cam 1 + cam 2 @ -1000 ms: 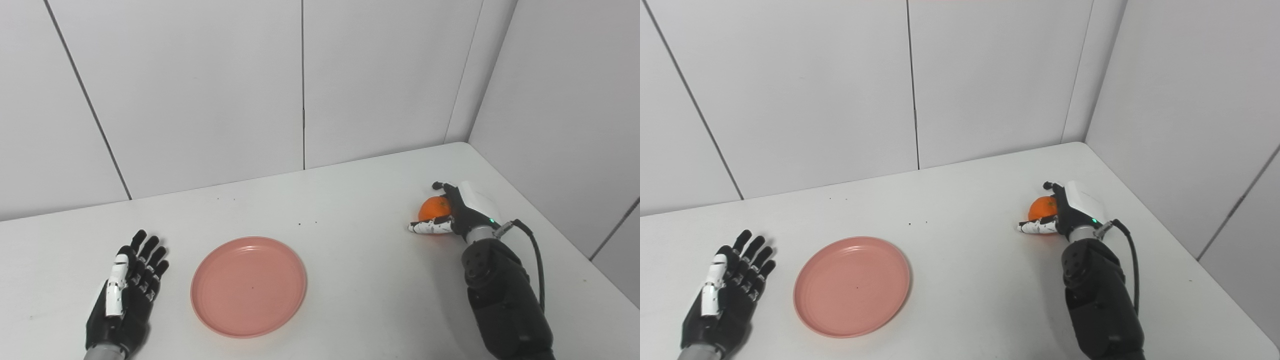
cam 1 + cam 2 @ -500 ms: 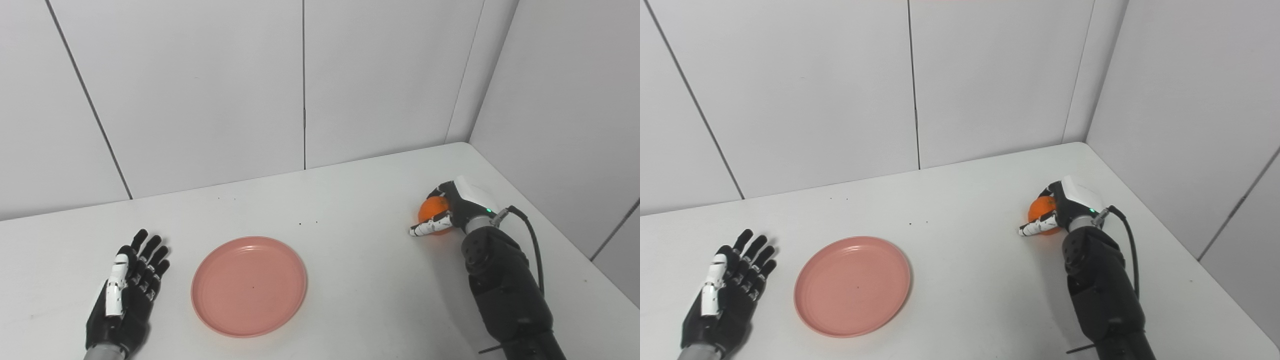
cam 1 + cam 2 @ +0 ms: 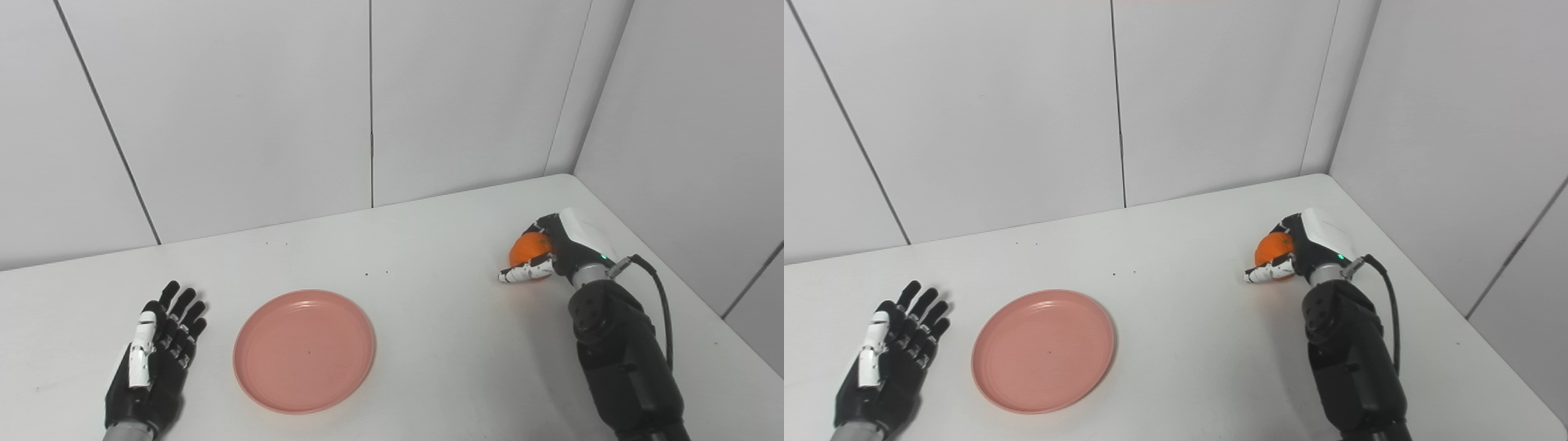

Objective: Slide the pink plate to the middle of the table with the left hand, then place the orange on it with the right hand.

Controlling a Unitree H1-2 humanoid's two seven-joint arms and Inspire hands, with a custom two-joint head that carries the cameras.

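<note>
- While the left hand (image 3: 152, 361) just lies flat on the table (image 3: 441, 343) with its fingers spread and nothing in it, all the action is on the right side.
- A second ago the right hand (image 3: 554, 254) was cupped beside the orange (image 3: 527, 250) with fingers loose — now they're curled over the top and the thumb is tucked under the front, so it's clamped on the fruit.
- Looks like the orange has come up a touch off the tabletop, though I can't tell that for sure from here.
- Pink plate (image 3: 1044, 350) hasn't budged, sitting left of the middle, just beside the idle hand and well apart from the orange.
- So I'd say the slide isn't done yet and we're at the pick-up — next comes the carry leftward to the plate.
</note>
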